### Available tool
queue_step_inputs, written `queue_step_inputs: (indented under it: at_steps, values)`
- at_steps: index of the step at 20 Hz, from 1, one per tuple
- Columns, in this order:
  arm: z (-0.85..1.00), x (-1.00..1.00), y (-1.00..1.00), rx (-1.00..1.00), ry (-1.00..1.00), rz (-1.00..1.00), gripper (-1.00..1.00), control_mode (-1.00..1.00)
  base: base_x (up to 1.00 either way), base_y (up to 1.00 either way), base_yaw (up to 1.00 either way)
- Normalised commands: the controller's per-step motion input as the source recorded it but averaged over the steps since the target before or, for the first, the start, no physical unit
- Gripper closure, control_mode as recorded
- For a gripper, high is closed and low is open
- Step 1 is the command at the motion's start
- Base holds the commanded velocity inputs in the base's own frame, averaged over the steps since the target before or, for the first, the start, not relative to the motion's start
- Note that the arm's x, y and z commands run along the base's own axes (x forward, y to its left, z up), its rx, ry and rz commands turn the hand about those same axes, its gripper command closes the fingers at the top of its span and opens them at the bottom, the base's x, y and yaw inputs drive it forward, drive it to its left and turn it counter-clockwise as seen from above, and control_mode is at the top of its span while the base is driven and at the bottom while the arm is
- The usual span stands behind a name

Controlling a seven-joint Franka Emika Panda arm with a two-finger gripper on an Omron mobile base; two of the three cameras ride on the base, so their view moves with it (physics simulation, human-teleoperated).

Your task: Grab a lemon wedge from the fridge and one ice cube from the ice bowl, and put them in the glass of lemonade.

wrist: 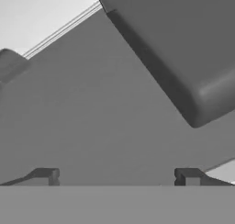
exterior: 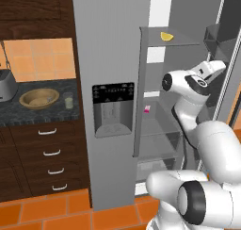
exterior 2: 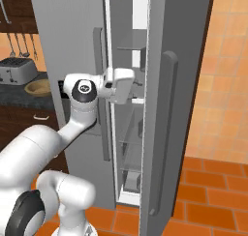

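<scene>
Fingers (wrist: 118,177) wide apart, nothing btwn them, prob near fridge (wrist: 92,117) door's inner side

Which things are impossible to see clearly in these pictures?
- Ice cube: too small to make out inside the ice bowl, left base view.
- Ice bowl: partly cut off by the fridge, right base view.

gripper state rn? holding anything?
Gripper: open, jaws wide apart, nothing between them. It sits in front of the open fridge, facing the grey inner side of the door; the lemon wedge lies on the top shelf, untouched.
</scene>
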Motion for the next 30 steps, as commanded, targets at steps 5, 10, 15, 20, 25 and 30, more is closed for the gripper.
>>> queue_step_inputs:
  at_steps: [5,10,15,20,25,30]
  values:
    - [0.00,0.03,-0.61,0.00,0.17,-0.17,-1.00,-1.00,0.00,0.00,0.00]
    - [0.00,0.00,-0.62,0.00,0.12,-0.14,-1.00,-1.00,0.00,0.00,0.00]
    - [0.00,0.00,-0.82,0.00,0.08,-0.14,-1.00,-1.00,0.00,0.00,0.00]
    - [0.00,0.00,-0.77,0.00,0.07,-0.13,-1.00,-1.00,0.00,0.00,0.00]
    - [0.00,0.00,-0.37,0.01,0.03,-0.08,-1.00,-1.00,0.00,0.00,0.00]
    - [0.01,-0.05,0.02,0.02,0.00,-0.01,-1.00,-1.00,0.00,0.00,0.00]
